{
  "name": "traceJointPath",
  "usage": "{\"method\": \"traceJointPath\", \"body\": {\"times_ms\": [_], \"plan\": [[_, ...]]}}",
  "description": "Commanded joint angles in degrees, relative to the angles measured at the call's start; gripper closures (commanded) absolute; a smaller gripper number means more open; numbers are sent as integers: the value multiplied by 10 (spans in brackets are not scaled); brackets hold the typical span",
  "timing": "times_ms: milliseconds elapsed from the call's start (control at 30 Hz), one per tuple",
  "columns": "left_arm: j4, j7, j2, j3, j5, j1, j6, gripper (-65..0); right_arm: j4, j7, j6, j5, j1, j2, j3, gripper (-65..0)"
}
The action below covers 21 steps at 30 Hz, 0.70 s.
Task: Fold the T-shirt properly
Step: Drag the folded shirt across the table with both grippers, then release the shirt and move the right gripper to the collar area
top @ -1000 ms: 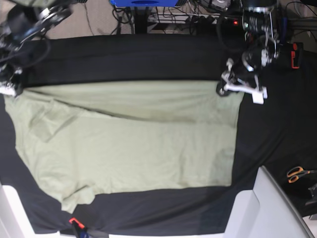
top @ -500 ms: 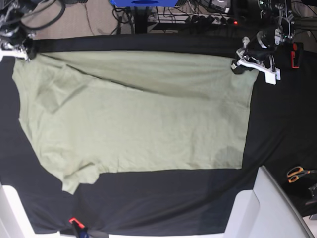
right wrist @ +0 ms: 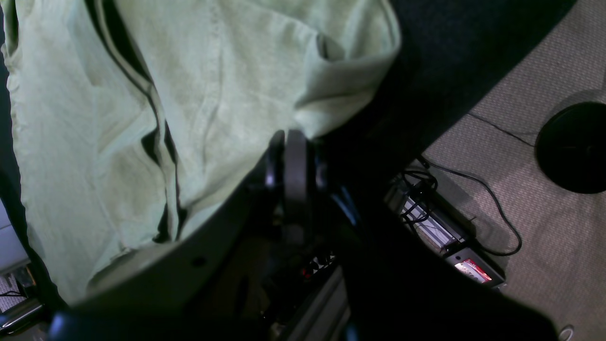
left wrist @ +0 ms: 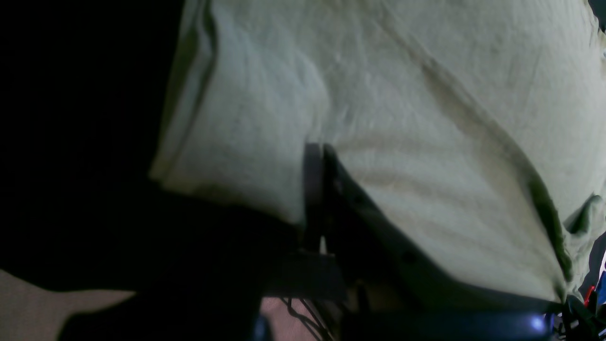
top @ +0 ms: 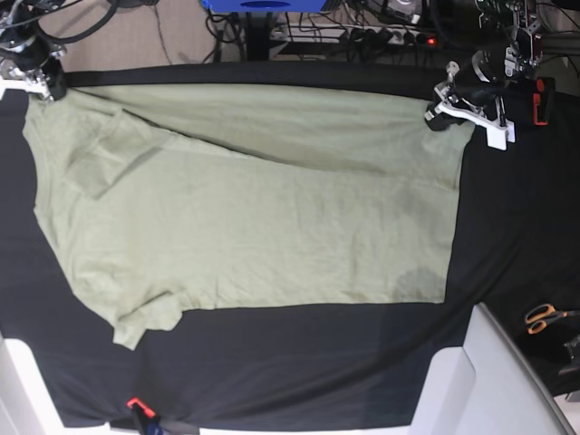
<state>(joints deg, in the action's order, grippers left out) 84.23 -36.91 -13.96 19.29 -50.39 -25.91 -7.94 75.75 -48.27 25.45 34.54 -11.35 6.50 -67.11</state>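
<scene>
Base view alone shows the T-shirt (top: 245, 208) spread flat on the desk (top: 507, 236); wrist views show left claw (left wrist: 315, 156) and right claw (right wrist: 289, 147) each pinching a far corner.

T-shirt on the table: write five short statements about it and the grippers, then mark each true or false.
1. The T-shirt lies spread on the black cloth. True.
2. The left gripper is shut on the T-shirt's edge. True.
3. The right gripper hangs open, clear of the T-shirt. False: it is shut on the T-shirt.
4. Scissors lie on the T-shirt. False: they lie on the cloth, apart from it.
5. The T-shirt is folded into a small square. False: it lies mostly open.
</scene>
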Motion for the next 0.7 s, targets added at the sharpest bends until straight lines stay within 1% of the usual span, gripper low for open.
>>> {"method": "traceJointPath", "body": {"times_ms": [0, 100, 167, 200, 233, 267, 300, 333, 367, 400, 467, 500, 533, 633, 667], "plan": [[9, 9, -9, 4, -1, -2, -3, 0, 9, 8, 1, 8, -4, -9, -2, 0], [7, 7, -9, 3, -1, -3, -1, 0, 10, -19, 1, 9, -4, -9, -4, -14], [7, 7, -9, 3, -1, -5, 0, 0, 16, -44, 1, 9, -3, -10, -4, -80], [7, 7, -9, 3, -1, -9, 0, 0, 20, -50, 1, 9, -2, -10, -4, -128], [7, 7, -11, 4, -1, -14, 0, -21, 27, -52, 1, 9, -2, -9, -5, -179], [7, 7, -11, 4, -1, -16, 0, -118, 33, -53, 1, 9, -2, -9, -5, -218], [7, 7, -12, 4, -1, -18, 0, -232, 39, -53, 1, 9, -3, -9, -5, -261], [7, 7, -12, 13, -1, -22, 0, -332, 43, -53, 1, 9, -4, -9, -5, -296], [7, 7, -10, 27, -1, -25, 0, -420, 48, -54, 1, 9, -5, -9, -5, -326], [7, 7, -9, 43, 0, -25, 0, -495, 57, -52, 1, 9, -9, -9, -5, -350], [7, 7, -8, 75, 0, -29, 0, -599, 77, -50, 1, 8, -17, -9, -4, -384], [7, 7, -8, 94, 0, -30, 0, -638, 90, -49, 1, 8, -19, -10, -4, -399], [9, 7, -8, 116, 0, -30, 0, -650, 104, -43, 1, 5, -20, -12, -4, -410], [12, 7, -13, 174, 0, -29, 0, -650, 141, -5, 0, 3, -28, -18, 2, -413], [13, 7, -13, 194, 0, -29, 0, -650, 155, 4, 0, -2, -28, -30, 10, -413]]}}
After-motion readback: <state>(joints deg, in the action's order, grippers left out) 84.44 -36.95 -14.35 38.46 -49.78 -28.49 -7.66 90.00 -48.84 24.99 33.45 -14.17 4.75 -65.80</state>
